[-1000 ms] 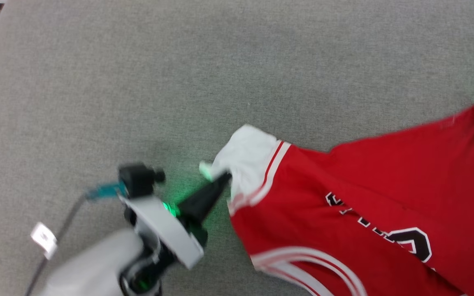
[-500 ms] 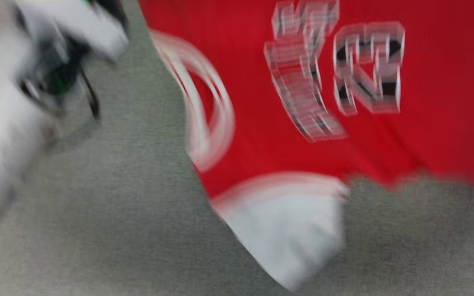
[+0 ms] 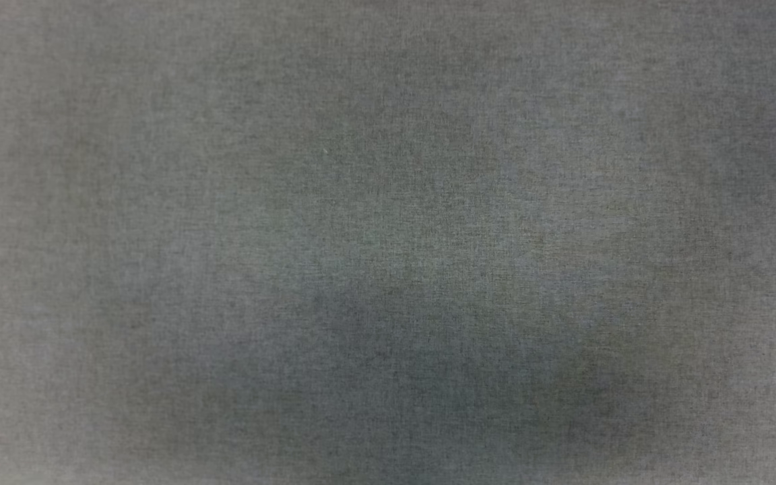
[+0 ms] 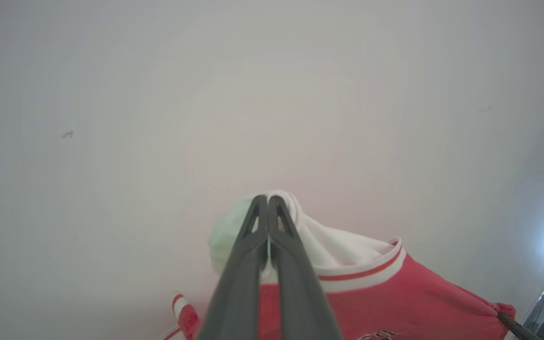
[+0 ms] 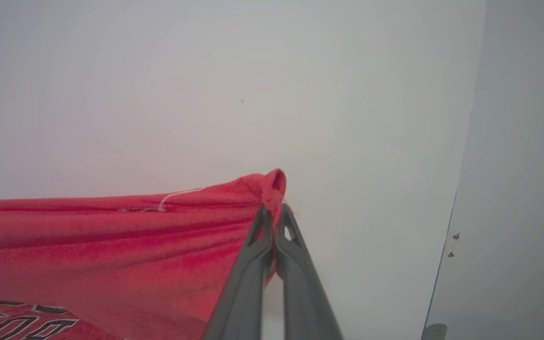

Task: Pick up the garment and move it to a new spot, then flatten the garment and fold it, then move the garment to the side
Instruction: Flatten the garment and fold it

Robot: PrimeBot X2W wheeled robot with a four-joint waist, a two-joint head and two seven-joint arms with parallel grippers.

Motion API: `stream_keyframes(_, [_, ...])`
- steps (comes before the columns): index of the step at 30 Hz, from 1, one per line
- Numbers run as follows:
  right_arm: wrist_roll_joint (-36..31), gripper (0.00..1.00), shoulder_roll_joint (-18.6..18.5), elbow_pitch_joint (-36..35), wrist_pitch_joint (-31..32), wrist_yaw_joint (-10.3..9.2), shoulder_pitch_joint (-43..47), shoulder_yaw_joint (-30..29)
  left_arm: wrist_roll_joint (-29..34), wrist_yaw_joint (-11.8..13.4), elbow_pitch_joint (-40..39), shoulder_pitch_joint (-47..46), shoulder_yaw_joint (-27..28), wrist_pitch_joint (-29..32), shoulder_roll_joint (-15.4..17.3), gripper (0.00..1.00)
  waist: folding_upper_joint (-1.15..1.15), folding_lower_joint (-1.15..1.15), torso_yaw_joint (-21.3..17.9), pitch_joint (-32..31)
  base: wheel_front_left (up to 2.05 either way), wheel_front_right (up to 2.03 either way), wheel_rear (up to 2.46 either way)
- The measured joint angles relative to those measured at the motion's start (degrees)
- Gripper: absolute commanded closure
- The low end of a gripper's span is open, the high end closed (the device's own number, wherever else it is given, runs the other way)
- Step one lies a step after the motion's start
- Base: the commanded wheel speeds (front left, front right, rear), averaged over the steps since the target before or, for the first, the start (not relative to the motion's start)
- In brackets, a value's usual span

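A: How is the left gripper (image 4: 268, 200) seen?

B: Its two dark fingers are pressed together, and a bunch of the garment (image 4: 395, 297) is clamped between them near the tips. The white sleeve (image 4: 333, 245) is what is pinched there. A red-and-white striped band (image 4: 361, 274) is seen just behind it, then the red body of the shirt.

A: And the right gripper (image 5: 274, 217)?

B: It is likewise closed on the garment. A small fold of a red edge is squeezed between the fingertips, and a loose white thread (image 5: 177, 196) is seen along that edge.

A: Where is the garment placed, then?

B: It is held up between the two grippers, in front of a pale blank wall (image 5: 253, 94). In the right wrist view the red cloth is stretched away to the left in long creases, and black white-outlined lettering (image 5: 12, 321) is seen at the bottom left corner.

A: What is shown from the head?

B: A grey woven surface (image 3: 388, 202) is shown, slightly blurred, with a soft shadow across its near middle part.
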Motion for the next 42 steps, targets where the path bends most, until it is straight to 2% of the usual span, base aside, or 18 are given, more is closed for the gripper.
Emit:
stream_keyframes(3, [0.0,1.00,0.1,2.6,-1.0,0.00,1.6,1.0,-0.2,-0.3,0.5,4.4,-1.1,0.0,-0.5,1.00,0.00,0.00,0.1,-0.6,0.00,0.00,0.00])
stream_keyframes(8, [4.0,1.00,-0.2,3.7,-0.7,-0.08,10.5,6.8,-3.1,-0.3,-9.0,19.1,-5.0,1.3,0.8,1.00,0.00,0.00,0.3,-1.7,0.00,0.00,0.00])
stream_keyframes(13, [13.0,1.00,-2.9,-2.5,2.0,-0.08,23.7,13.6,-5.5,-0.3,-22.4,36.7,-10.2,1.3,6.2,1.00,0.00,0.00,0.5,-3.0,0.00,0.00,0.00])
stream_keyframes(14, [14.9,1.00,-4.1,-4.3,2.5,-0.08,26.9,14.6,-5.9,-0.3,-25.1,39.9,-11.1,1.2,7.2,1.00,0.00,0.00,0.5,-3.4,0.00,0.00,0.00])
stream_keyframes(15, [18.8,1.00,-6.5,-8.4,4.2,-0.08,33.2,16.3,-5.9,-0.3,-30.3,45.4,-13.5,1.0,9.7,1.00,0.00,0.00,0.6,-4.1,0.00,0.00,0.00])
stream_keyframes(19, [26.0,1.00,-11.3,-17.3,6.9,-0.08,46.2,16.8,-5.9,-0.3,-39.0,54.4,-16.6,0.4,14.5,1.00,0.00,0.00,0.8,-5.8,0.00,0.00,0.00])
stream_keyframes(25, [32.5,1.00,-15.5,-31.2,11.5,-0.08,63.5,13.6,-5.3,-0.3,-48.3,64.0,-18.0,-0.3,20.5,1.00,0.00,0.00,0.8,-8.7,0.00,0.00,0.00])
stream_keyframes(31, [34.3,1.00,-16.7,-46.4,17.8,-0.08,81.6,6.4,-4.2,-0.3,-55.6,72.3,-17.1,-0.4,25.6,1.00,0.00,0.00,0.7,-11.2,0.00,0.00,0.00])
stream_keyframes(36, [34.0,1.00,-13.4,-58.0,25.1,-0.09,96.2,-3.1,-2.5,-0.3,-60.8,79.8,-14.4,-0.4,28.7,1.00,0.00,0.00,0.6,-12.2,0.00,0.00,0.00])
stream_keyframes(42, [32.6,1.00,-6.2,-71.2,33.1,-0.09,106.6,-11.2,-0.3,1.6,-68.1,86.9,-11.4,-0.5,31.7,1.00,0.00,0.00,0.5,-11.8,0.00,0.00,0.00])
